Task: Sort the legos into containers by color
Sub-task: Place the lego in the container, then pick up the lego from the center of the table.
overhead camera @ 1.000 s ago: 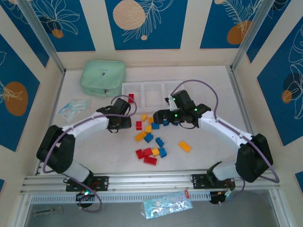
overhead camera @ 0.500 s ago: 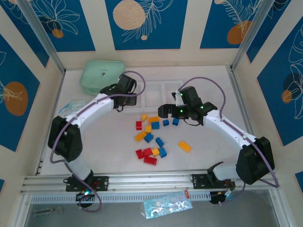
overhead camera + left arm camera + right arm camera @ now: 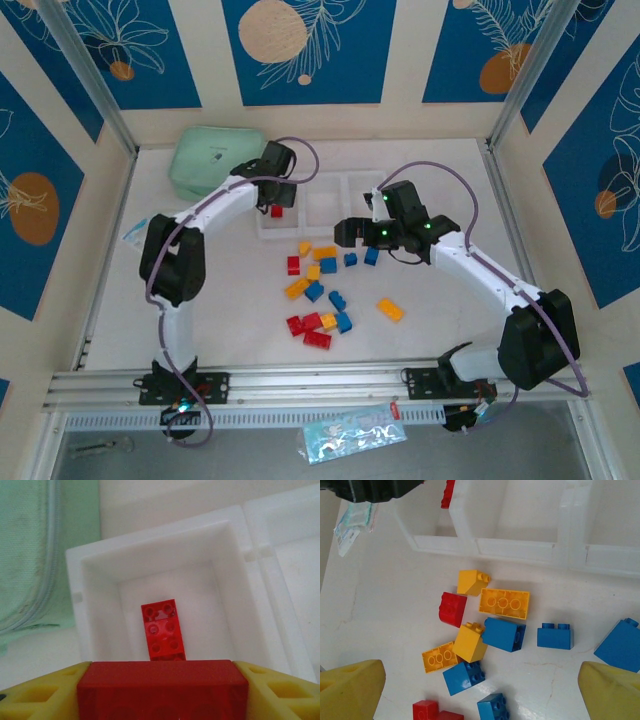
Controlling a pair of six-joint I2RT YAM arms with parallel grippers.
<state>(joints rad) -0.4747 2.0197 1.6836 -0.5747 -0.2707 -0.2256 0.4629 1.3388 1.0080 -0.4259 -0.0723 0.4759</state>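
A white table [image 3: 440, 300] is ringed by blue-patterned walls. At 11 o'clock a green pouch [image 3: 205, 160] is laid, and at its 3 o'clock the bins [image 3: 322, 205] are set in a row. Over the left bin [image 3: 95, 580] the left gripper [image 3: 277, 197] is clamped on a red brick [image 3: 162, 690]. A second brick [image 3: 163, 630], also red, is seen lying inside. The loose legos [image 3: 314, 291] are scattered mid-table, at the bins' 6 o'clock. Above them the right gripper [image 3: 482, 685] is held with its jaws wide apart.
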